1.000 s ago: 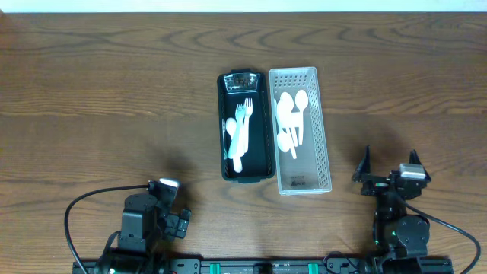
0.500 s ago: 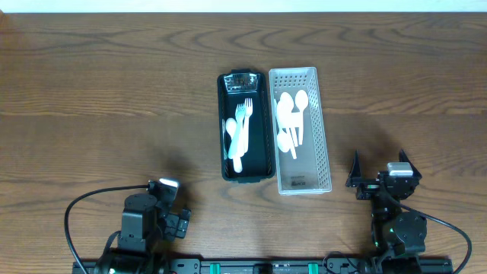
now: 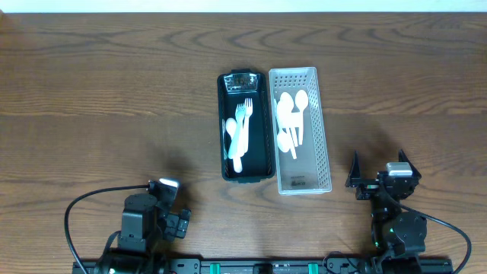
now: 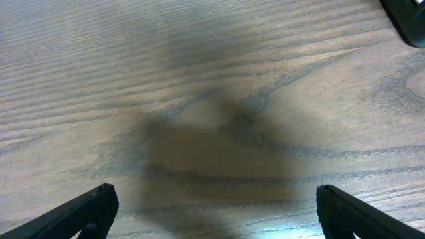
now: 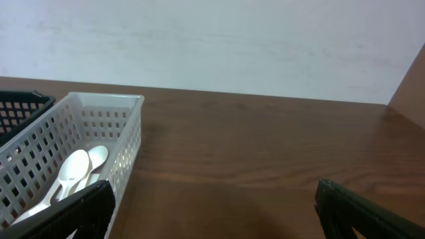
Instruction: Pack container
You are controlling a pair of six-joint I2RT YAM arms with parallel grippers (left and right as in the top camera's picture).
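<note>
A black container (image 3: 246, 125) at the table's middle holds white forks and a spoon (image 3: 238, 131). Beside it on the right stands a white perforated basket (image 3: 301, 129) with several white spoons (image 3: 291, 118); it also shows in the right wrist view (image 5: 80, 156). My left gripper (image 3: 171, 217) is open and empty near the front left edge, over bare wood (image 4: 212, 212). My right gripper (image 3: 378, 173) is open and empty at the front right, to the right of the basket (image 5: 212, 212).
The wooden table (image 3: 114, 99) extends wide to left and right. A cable (image 3: 76, 209) loops by the left arm. A pale wall (image 5: 212, 40) stands beyond the table's far edge.
The right gripper shifted slightly left and nearer the basket between one second ago and half a second ago, then held still. The left arm has not moved.
</note>
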